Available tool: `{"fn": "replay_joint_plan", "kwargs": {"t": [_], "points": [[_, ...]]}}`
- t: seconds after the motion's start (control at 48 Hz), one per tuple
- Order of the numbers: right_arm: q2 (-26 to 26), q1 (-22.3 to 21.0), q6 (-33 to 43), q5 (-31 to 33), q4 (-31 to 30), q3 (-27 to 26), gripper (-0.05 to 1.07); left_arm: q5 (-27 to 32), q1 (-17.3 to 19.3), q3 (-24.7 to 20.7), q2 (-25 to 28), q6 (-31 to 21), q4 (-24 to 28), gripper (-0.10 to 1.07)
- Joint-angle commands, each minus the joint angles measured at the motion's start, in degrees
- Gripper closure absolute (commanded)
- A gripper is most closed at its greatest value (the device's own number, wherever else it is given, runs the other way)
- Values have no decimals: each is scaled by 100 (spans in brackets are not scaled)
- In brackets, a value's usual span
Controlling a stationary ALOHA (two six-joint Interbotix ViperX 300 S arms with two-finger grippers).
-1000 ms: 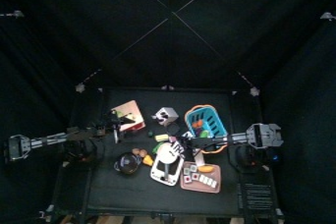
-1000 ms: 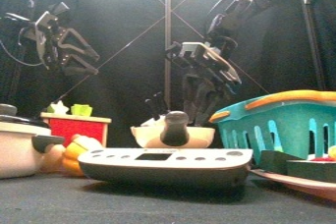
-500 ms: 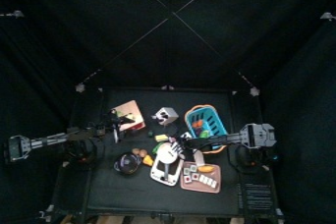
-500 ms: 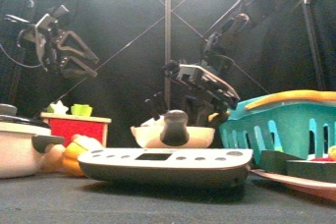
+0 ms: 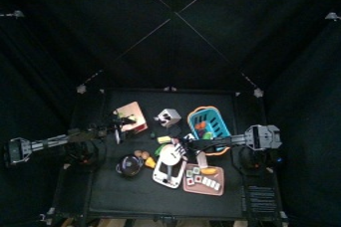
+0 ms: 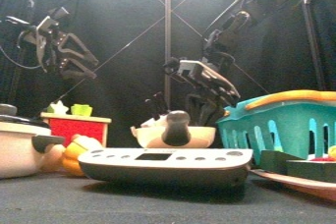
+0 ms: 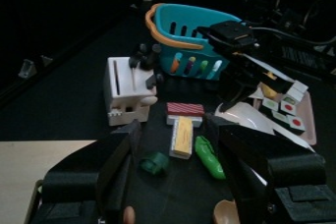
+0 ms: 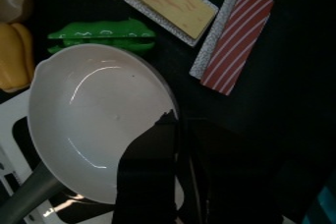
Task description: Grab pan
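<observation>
dim, black-curtained scene; backlight glows behind the front view, top view dark and murky

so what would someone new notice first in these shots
Probably the white pan filling the right wrist view, with the right pincer closing over its rim. Next comes the teal basket at the front view's right, and the clutter of toy food beside the pan: a striped red block and a yellow wedge. The left arm hangs back, off to the left.
</observation>
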Motion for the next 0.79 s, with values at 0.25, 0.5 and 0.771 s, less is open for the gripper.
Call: {"fn": "replay_joint_plan", "kwargs": {"t": [0.25,0.5,0.771], "points": [[-633,-97,18,-9,79,26,58,-26,9,-62,9,0,-70,8],[-633,-167,9,-26,79,18,58,-18,18,-53,9,0,-70,8],[-703,-255,-9,-44,70,-26,58,-18,9,-53,9,0,-70,8]]}}
